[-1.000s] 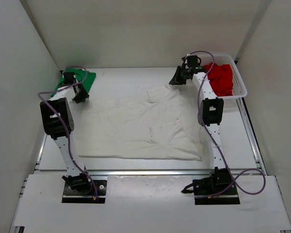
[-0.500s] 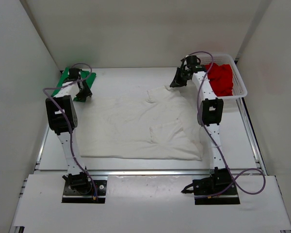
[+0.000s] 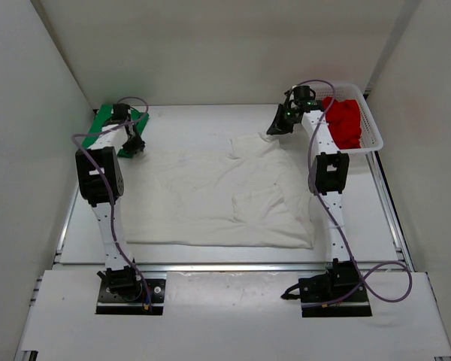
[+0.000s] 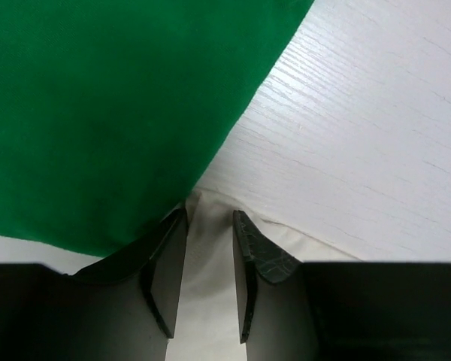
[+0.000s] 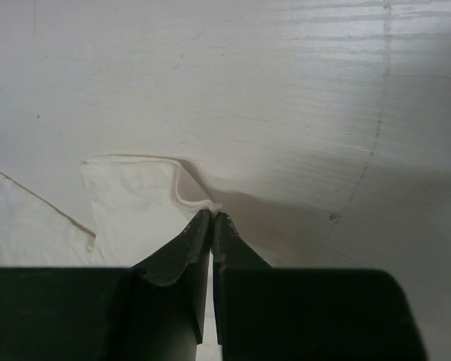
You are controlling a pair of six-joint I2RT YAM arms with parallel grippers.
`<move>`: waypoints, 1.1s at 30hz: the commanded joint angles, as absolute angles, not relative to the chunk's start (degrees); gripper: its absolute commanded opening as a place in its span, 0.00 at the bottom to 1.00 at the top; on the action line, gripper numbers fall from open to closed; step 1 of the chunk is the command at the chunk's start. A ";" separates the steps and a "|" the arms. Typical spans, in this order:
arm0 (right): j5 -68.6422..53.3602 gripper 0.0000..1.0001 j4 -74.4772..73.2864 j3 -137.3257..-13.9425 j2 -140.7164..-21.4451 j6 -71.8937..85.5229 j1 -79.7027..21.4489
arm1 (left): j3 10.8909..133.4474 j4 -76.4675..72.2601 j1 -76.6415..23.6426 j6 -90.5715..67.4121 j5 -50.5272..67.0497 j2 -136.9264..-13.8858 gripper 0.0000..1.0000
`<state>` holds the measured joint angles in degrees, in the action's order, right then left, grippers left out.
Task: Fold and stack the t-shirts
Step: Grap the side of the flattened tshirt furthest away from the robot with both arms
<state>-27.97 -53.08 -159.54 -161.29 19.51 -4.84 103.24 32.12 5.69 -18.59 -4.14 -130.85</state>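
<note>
The white t-shirt [image 3: 218, 195] lies spread flat across the middle of the table. My right gripper [image 3: 278, 126] is at its far right corner, and in the right wrist view that gripper [image 5: 212, 214] is shut on the shirt's hem [image 5: 128, 195]. My left gripper [image 3: 134, 147] is at the shirt's far left corner, beside the green t-shirt [image 3: 105, 120]. In the left wrist view the left gripper [image 4: 209, 218] has its jaws apart, with white cloth [image 4: 209, 293] between them and green cloth [image 4: 98, 113] just ahead. The red t-shirt [image 3: 344, 122] lies bunched in the basket.
A white mesh basket [image 3: 374, 134] stands at the far right corner. White walls close in the table at the back and on both sides. Bare table [image 3: 195, 120] shows between the green t-shirt and the right gripper.
My left gripper moved a little right along the green t-shirt's edge, and its jaws narrowed. The right gripper shifted slightly right and back with the white hem.
</note>
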 commanded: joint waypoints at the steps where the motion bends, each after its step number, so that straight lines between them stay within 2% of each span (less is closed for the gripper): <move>1: -29.71 0.00 -51.42 -161.63 -158.38 19.25 -4.83 | 103.01 32.26 5.18 -18.28 -5.27 -129.73 0.38; 6: -30.06 0.00 -51.59 -161.46 -157.76 19.16 -4.48 | 102.66 31.64 5.19 -20.03 -4.48 -128.76 0.16; 11: -29.09 0.00 -52.46 -161.63 -156.97 18.02 -4.49 | 100.56 29.45 5.36 -21.00 -2.90 -124.82 0.03; 13: -29.18 0.00 -54.05 -161.54 -156.01 16.88 -4.48 | 98.10 26.91 5.01 -22.23 -1.94 -122.36 0.00; 18: -30.32 0.00 -59.76 -161.11 -150.75 14.68 -4.13 | 88.34 19.60 4.57 -26.62 2.18 -113.39 0.00; 22: -26.56 0.00 -62.13 -155.49 -142.50 13.36 -3.95 | 82.80 15.57 4.31 -29.35 5.79 -110.48 0.00; 26: -21.28 0.00 -60.57 -138.46 -132.22 10.73 -5.36 | 78.23 13.01 5.09 -31.02 9.31 -108.11 0.00; 28: -18.48 0.00 -51.75 -114.31 -123.25 10.37 -7.12 | 76.65 12.31 4.48 -31.29 9.93 -106.36 0.00; 29: -18.11 0.00 -42.54 -107.21 -115.57 12.11 -7.55 | 76.29 12.48 4.13 -30.94 9.50 -106.00 0.00; 31: -22.29 0.00 -33.45 -89.63 -105.25 15.63 -6.07 | 75.15 12.13 3.87 -31.11 10.45 -104.51 0.00; 33: -24.08 0.00 -32.42 -86.32 -103.37 15.73 -5.71 | 74.27 12.48 5.35 -32.07 11.85 -104.15 0.00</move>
<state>-22.72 -44.29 -92.86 -107.26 13.85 -6.35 75.37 14.26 4.60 -30.55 8.49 -109.19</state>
